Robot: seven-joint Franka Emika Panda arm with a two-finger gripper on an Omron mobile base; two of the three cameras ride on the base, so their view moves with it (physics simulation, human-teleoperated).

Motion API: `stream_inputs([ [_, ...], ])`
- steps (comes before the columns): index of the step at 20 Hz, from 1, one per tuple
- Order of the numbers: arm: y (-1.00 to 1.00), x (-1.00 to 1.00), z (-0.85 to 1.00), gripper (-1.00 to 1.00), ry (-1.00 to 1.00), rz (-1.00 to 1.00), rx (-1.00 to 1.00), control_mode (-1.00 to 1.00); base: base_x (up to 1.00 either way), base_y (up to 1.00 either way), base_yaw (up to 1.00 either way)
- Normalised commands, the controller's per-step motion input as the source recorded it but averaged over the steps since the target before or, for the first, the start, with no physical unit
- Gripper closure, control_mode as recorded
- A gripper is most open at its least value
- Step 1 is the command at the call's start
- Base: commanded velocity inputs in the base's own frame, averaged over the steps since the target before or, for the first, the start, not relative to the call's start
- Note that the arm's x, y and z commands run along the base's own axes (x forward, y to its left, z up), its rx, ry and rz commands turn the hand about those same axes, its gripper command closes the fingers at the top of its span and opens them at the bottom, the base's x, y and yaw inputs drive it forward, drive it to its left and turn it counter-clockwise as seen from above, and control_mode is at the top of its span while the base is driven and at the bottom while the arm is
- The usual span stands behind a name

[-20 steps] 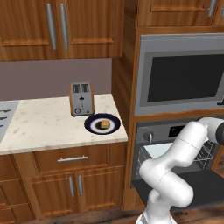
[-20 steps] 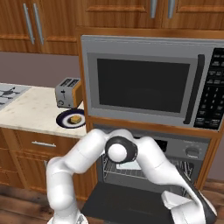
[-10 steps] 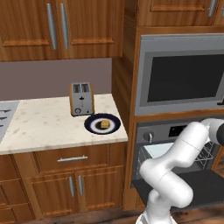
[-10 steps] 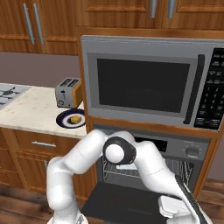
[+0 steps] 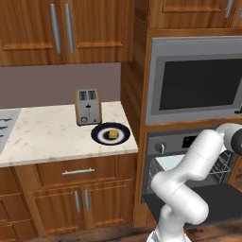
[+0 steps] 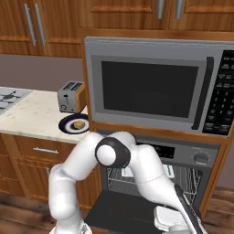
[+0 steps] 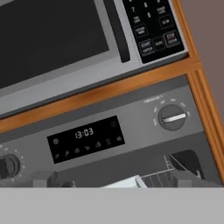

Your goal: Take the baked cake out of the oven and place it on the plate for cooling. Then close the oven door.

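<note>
Baked cake [image 5: 112, 134] seen on plate [image 5: 100, 137], beside toaster [image 5: 88, 107] on counter [image 5: 42, 137]. Oven [image 6: 157, 155] cavity exposed, oven door [image 6: 119, 205] dropped open, pale tray [image 5: 168, 162] on rack. Gripper jaws spread apart, nothing held.

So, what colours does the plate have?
The plate has a dark navy rim and a white ring; clearest in the left base view.

Your arm [image 6: 87, 164] was glossy white all over, built of fat rounded tube segments that swelled at each bend. You had a round dark cap [image 6: 106, 154] set in the elbow joint, near black with a soft sheen. In the left base view the same smooth white shell [image 5: 189, 175] showed, with a grey-dark disc [image 5: 235, 139] at its far joint.
</note>
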Motion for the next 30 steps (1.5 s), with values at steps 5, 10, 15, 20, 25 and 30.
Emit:
stream_inputs([
  [5,0.31,0.0,0.41,-1.0,-0.1,0.0,-0.05,-1.0,0.0,0.0,0.0],
  [10,0.46,0.0,0.53,-1.0,-0.13,-0.03,-0.12,-1.0,0.0,0.0,0.0],
  [15,0.72,0.0,0.31,-1.0,-0.17,-0.1,-0.2,-1.0,0.0,0.0,0.0],
  [20,0.7,0.06,0.19,-1.0,-0.12,-0.13,-0.18,-1.0,0.0,0.0,0.0],
  [25,0.52,0.25,0.04,-1.0,-0.02,-0.16,-0.12,-1.0,0.0,0.0,0.0],
  [30,0.37,0.25,0.17,-1.0,0.0,-0.15,-0.07,-1.0,0.0,0.0,0.0],
])
